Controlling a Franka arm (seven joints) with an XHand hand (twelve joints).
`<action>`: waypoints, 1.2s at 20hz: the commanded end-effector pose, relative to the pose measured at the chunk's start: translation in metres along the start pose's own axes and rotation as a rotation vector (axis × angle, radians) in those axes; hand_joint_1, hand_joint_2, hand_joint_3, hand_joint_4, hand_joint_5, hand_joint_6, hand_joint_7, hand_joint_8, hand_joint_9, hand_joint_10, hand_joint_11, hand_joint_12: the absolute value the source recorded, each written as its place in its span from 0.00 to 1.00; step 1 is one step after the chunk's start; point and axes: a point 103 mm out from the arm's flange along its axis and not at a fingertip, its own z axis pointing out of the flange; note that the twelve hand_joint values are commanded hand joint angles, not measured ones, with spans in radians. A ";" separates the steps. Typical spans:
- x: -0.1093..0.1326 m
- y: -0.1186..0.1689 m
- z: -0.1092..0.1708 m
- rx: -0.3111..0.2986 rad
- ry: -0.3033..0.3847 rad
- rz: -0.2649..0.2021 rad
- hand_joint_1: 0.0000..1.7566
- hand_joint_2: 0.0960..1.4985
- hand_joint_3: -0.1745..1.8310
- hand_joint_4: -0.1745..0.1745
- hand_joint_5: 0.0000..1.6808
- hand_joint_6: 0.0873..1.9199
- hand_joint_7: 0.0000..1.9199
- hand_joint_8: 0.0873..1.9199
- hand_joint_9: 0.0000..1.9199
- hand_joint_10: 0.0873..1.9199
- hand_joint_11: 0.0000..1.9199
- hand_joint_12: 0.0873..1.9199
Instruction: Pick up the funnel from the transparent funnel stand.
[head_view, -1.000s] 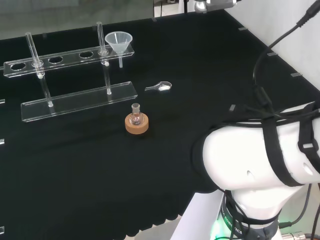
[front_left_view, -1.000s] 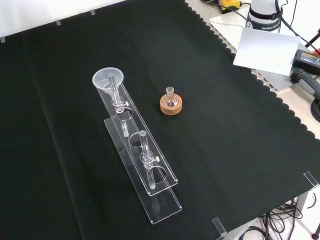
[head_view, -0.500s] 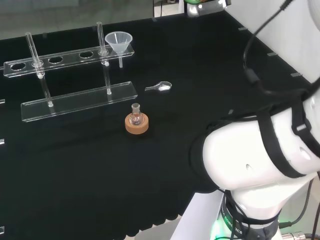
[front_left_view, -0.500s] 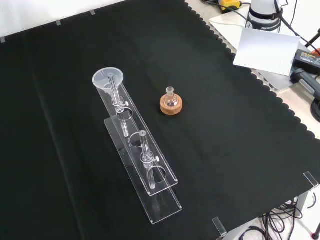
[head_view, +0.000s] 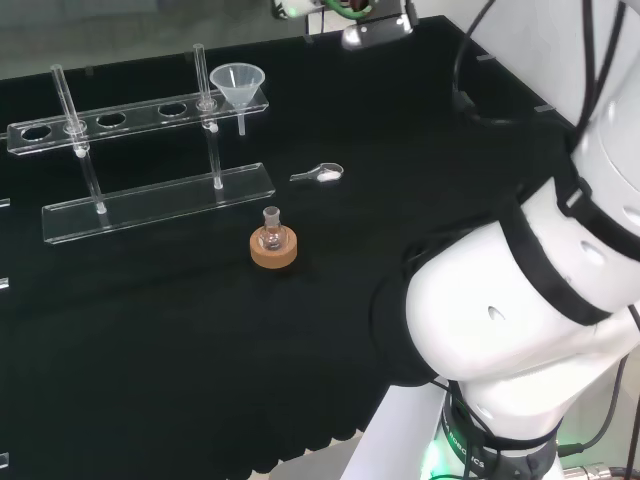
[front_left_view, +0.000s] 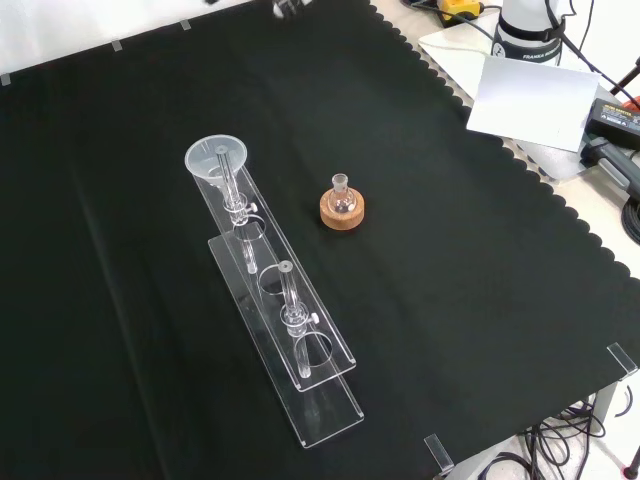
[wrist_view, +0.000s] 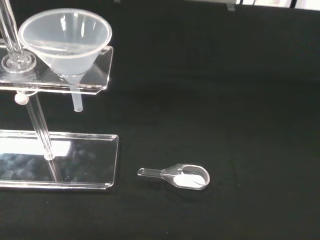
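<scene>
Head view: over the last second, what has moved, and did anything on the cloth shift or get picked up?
Only the arm moved: its big white links swung up and over at the right of the head view, and a part of it has come in at the top edge. Nothing was taken hold of. The funnel still sits in the clear stand, and the small flask on its cork ring and the scoop lie where they were.
</scene>
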 end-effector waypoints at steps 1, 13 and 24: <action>0.032 0.044 0.017 0.015 -0.015 -0.013 0.04 0.70 0.27 0.57 0.09 0.00 0.04 0.18 0.08 0.28 0.00 0.69; 0.056 0.088 0.038 0.148 -0.044 -0.071 0.24 0.50 0.22 0.60 0.08 0.00 0.03 0.22 0.10 0.33 0.02 0.75; 0.079 0.113 0.054 0.329 -0.076 -0.128 0.35 0.41 0.22 0.68 0.00 0.00 0.00 0.08 0.00 0.42 0.06 0.82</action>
